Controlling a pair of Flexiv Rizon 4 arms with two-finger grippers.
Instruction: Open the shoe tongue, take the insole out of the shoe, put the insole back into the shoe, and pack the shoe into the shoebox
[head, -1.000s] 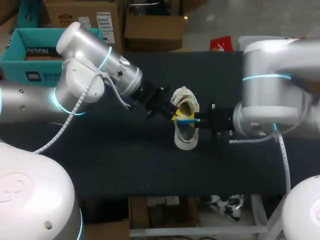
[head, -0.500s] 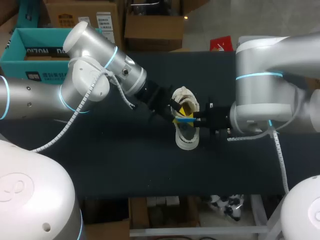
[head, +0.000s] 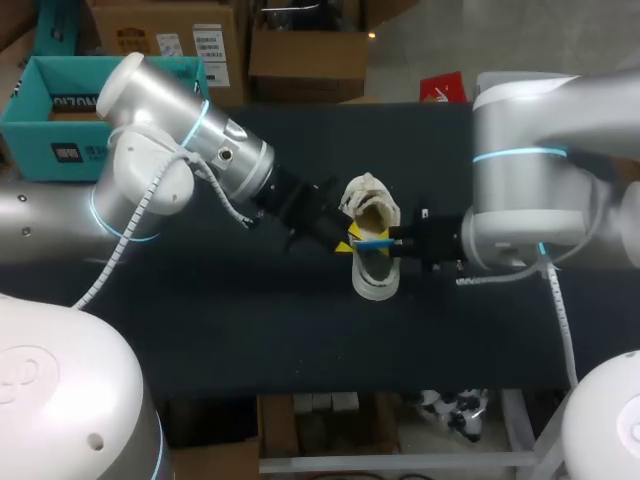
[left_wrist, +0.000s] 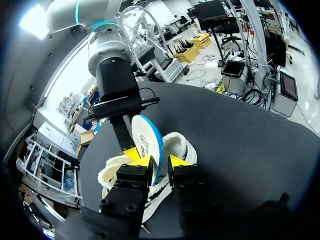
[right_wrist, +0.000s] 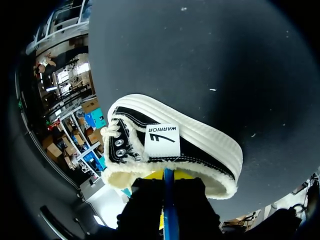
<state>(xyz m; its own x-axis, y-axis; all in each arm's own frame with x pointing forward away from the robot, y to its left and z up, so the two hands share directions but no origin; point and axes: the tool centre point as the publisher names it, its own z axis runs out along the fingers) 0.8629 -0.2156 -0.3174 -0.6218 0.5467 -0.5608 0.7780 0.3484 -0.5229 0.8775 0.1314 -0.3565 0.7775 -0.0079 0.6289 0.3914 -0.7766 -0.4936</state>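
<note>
- one shoe (head: 375, 283), black upper with cream fleece lining and a thick cream sole, lies at the middle of the worktop (head: 250, 330), well clear of every edge.
- one insole (head: 372, 242), white with a blue rim, stands on edge in the shoe's opening, partly out of it.
- two grippers, both at the shoe.
- right gripper (head: 398, 243) comes in from the worktop's right side and is clamped on the insole's edge, with the blue rim pinched between its closed fingers in the right wrist view.
- left gripper (head: 343, 238) comes in from the left side. the insole runs through it in the left wrist view, but whether it grips cannot be told.
- one shoebox (head: 30, 132), teal and open, sits beyond the worktop's far left corner, well apart from the shoe.
- worktop is matt black with a few pale specks.
</note>
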